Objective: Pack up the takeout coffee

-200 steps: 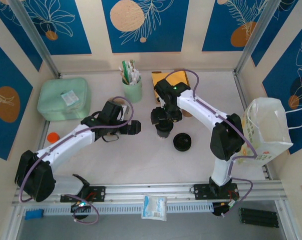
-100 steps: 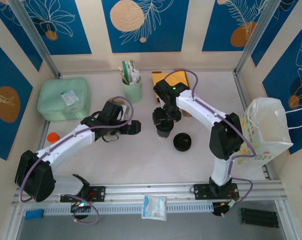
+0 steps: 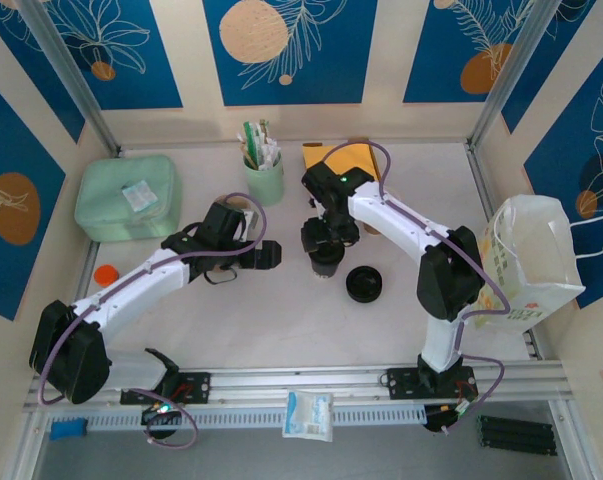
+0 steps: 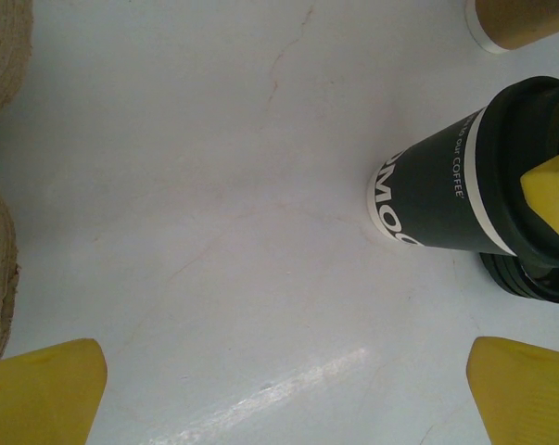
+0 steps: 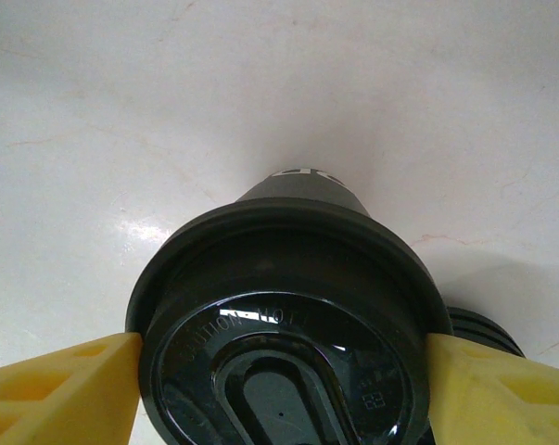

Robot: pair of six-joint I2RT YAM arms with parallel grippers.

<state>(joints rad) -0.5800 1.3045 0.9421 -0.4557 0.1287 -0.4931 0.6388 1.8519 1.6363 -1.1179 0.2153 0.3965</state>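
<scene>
The takeout coffee [image 3: 326, 260] is a dark paper cup with white lettering and a black lid, upright mid-table. In the left wrist view the coffee [image 4: 437, 190] stands at the right. My right gripper [image 3: 324, 238] hangs over it from above. In the right wrist view its yellow fingers [image 5: 61, 385] flank both sides of the lid [image 5: 288, 315], and the right gripper [image 5: 279, 371] is still closing on it. My left gripper [image 3: 266, 256] stands open a short way left of the cup, well above the table, with nothing between the jaws of that left gripper [image 4: 284, 399].
A stack of black lids [image 3: 364, 284] sits right of the cup. A brown cup [image 4: 520, 23] lies behind it. A white paper bag [image 3: 531, 260] stands at the right edge, with a green box [image 3: 126, 195] far left and a green holder with utensils [image 3: 264, 170] at the back.
The right gripper has narrowed around the lid and edged slightly left. The left arm has stayed put.
</scene>
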